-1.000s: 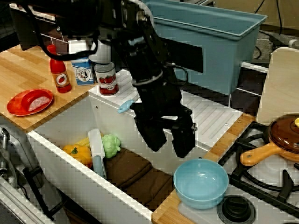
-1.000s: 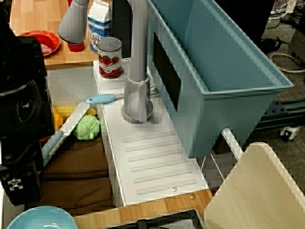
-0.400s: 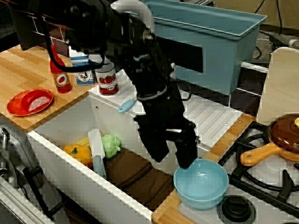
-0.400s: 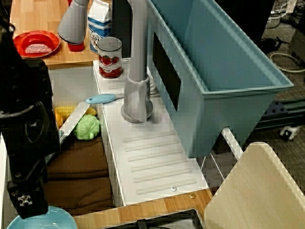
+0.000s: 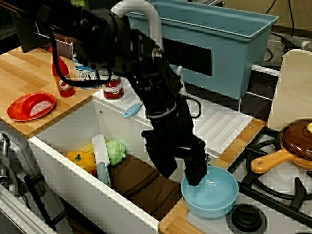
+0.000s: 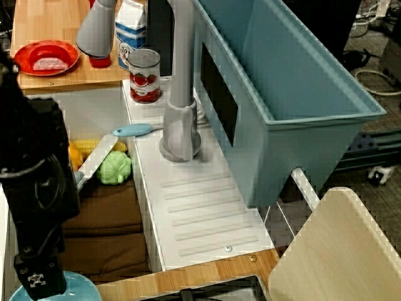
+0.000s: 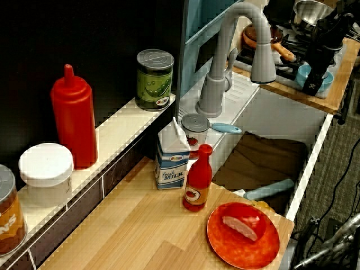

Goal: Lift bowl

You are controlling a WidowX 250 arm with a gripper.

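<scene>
The bowl (image 5: 210,191) sat on the narrow wooden strip between the sink (image 5: 63,127) and the stove (image 5: 273,168), at the near right of the counter. The gripper (image 5: 181,171) stood with its jaws spread astride the bowl's left rim, one finger dipped inside, the other outside toward the sink; nothing was clamped yet.

The chief risk, as I judged it, was a thin pinch on a smooth plastic wall: closing off-centre could tip the bowl or let it slide out as it rose. A nudge leftward might also have pushed it over the edge into the basin, since it rested right beside the drop.

Just to its right lay a black burner knob (image 5: 246,219), and farther right the brown pan (image 5: 295,141) with its handle angled toward the bowl. In the sink were a brown cloth (image 5: 141,183), a green vegetable (image 5: 116,151) and a yellow pepper (image 5: 80,161). Far left, a red plate (image 5: 30,106) sat well apart.
</scene>
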